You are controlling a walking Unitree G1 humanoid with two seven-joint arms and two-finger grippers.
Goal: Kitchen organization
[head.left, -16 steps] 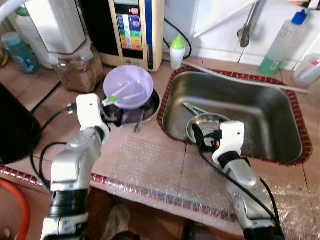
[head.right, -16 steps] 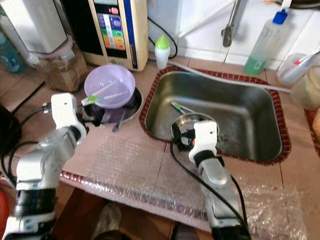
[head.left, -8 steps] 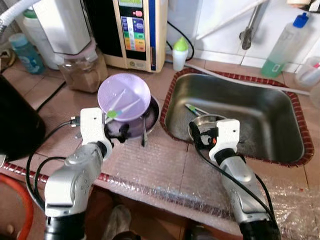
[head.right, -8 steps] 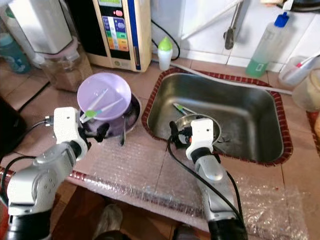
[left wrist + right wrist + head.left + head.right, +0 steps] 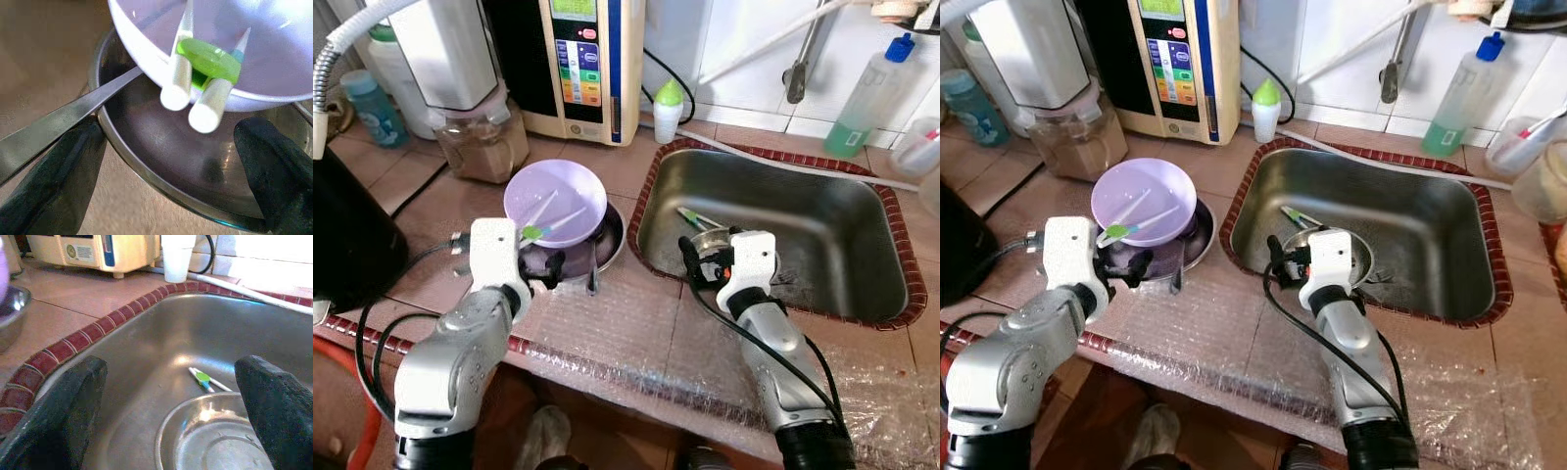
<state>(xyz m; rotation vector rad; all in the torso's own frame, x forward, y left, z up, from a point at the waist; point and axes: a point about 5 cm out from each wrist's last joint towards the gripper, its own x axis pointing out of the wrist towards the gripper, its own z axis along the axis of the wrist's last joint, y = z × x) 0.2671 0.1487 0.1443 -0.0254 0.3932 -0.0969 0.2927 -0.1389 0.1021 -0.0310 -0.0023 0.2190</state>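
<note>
The left gripper (image 5: 171, 142) was held with its fingers spread at the near rim of a steel bowl (image 5: 607, 238) on the counter (image 5: 636, 313). A purple bowl (image 5: 555, 201) holding white sticks with a green clip (image 5: 208, 59) was stacked in it. The right gripper (image 5: 168, 401), fingers also spread, was held inside the sink (image 5: 1430, 235) over a steel dish (image 5: 220, 440).

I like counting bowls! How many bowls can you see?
3: a purple bowl stacked in a metal bowl on the counter, and another metal bowl in the sink. More could be hidden.
</note>
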